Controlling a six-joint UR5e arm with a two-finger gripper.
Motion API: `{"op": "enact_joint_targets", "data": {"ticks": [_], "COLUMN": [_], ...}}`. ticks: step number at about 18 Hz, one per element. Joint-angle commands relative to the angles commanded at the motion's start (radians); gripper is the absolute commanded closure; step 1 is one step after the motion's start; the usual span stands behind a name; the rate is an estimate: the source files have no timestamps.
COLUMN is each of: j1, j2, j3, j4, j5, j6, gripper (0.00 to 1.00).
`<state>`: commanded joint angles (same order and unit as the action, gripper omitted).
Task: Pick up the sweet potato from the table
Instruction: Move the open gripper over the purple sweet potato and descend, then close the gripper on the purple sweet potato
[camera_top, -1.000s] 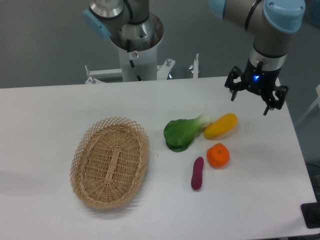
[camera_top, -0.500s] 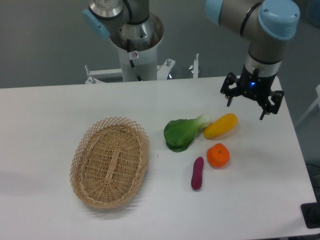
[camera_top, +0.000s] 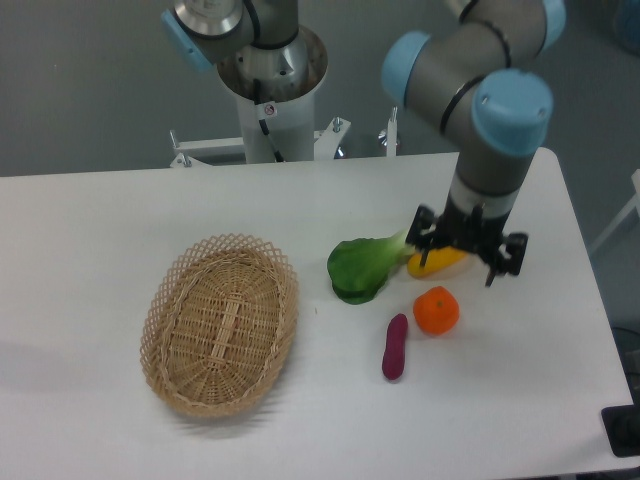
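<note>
Nearest the camera, the sweet potato (camera_top: 394, 347) lies flat on the table (camera_top: 100, 220), long axis roughly front to back, just below-left of the orange fruit (camera_top: 436, 310), apart from it, untouched. Judged slim, stiff and light, a bit smooth so it could roll; best pinched across its narrow middle with fingers set crosswise to its length. Left sits 1 wicker basket (camera_top: 221, 323), nothing visible in it. Further back a green leafy vegetable (camera_top: 364, 265) touches or nearly touches the yellow vegetable (camera_top: 438, 261). The gripper (camera_top: 467, 249) hangs over that yellow piece, claw spread wide, holding nothing, well short of the target. Table is white, smooth, matte. Behind it a robot base pedestal (camera_top: 270, 90) and a grey wall (camera_top: 80, 80)
</note>
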<state>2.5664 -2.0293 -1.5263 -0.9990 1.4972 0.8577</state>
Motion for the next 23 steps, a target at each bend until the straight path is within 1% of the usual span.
{"op": "enact_joint_targets", "data": {"ticks": [1, 2, 4, 6, 7, 9, 10, 11, 15, 20, 21, 23], "j1": [-0.008, -0.017, -0.029, -0.037, -0.038, -0.04, -0.04, -0.041, -0.048, -0.058, -0.058, -0.058], "j2": [-0.018, -0.031, -0.051, -0.06, -0.068, -0.069, -0.069, -0.074, -0.104, -0.108, -0.108, -0.109], "j3": [-0.003, -0.012, -0.029, -0.069, -0.098, -0.152, -0.166, -0.172, -0.164, -0.164, -0.163, -0.16], "j4": [0.032, 0.046, 0.059, 0.082, 0.111, 0.202, 0.23, 0.24, 0.244, 0.247, 0.255, 0.253], "j5": [-0.002, 0.0, 0.0, 0.002, 0.003, 0.006, 0.006, 0.008, 0.031, 0.041, 0.043, 0.052], "j6": [-0.011, -0.015, -0.017, -0.016, -0.014, -0.012, -0.012, -0.012, -0.014, -0.017, -0.014, -0.012], "gripper": [0.0, 0.0, 0.0, 0.0, 0.0, 0.0, 0.0, 0.0, 0.0, 0.0, 0.01, 0.3]}}
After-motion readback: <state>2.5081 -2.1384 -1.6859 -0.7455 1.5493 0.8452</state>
